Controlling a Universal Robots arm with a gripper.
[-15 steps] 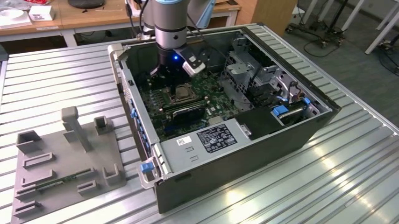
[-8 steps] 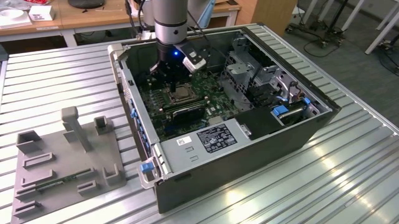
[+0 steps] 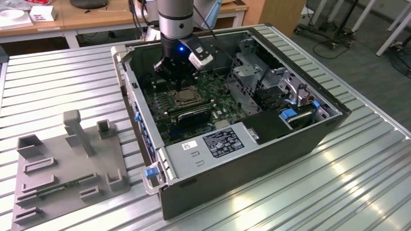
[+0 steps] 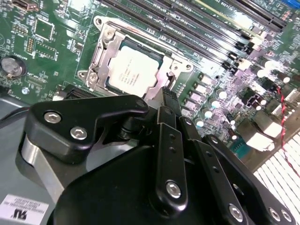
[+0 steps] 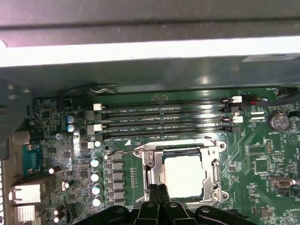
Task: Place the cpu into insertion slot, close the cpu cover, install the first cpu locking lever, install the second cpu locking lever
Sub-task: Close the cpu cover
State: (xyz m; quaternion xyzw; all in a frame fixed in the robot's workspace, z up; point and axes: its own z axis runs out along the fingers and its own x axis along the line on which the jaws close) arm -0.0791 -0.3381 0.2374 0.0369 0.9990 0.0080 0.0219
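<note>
cpu (image 5: 183, 174): flat silvery square, seated | cpu cover (image 5: 149, 165): metal frame, down around it | my hand (image 5: 158, 188): fingers together, at cover's edge

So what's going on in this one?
A single robot arm reaches down into an open computer case lying on a ribbed metal table. The cpu sits in its socket on the motherboard, and the cpu cover lies flat around it. The tool, fingers together, is right at the socket's edge in both wrist views. Whether the locking levers are latched I can't tell.
</note>
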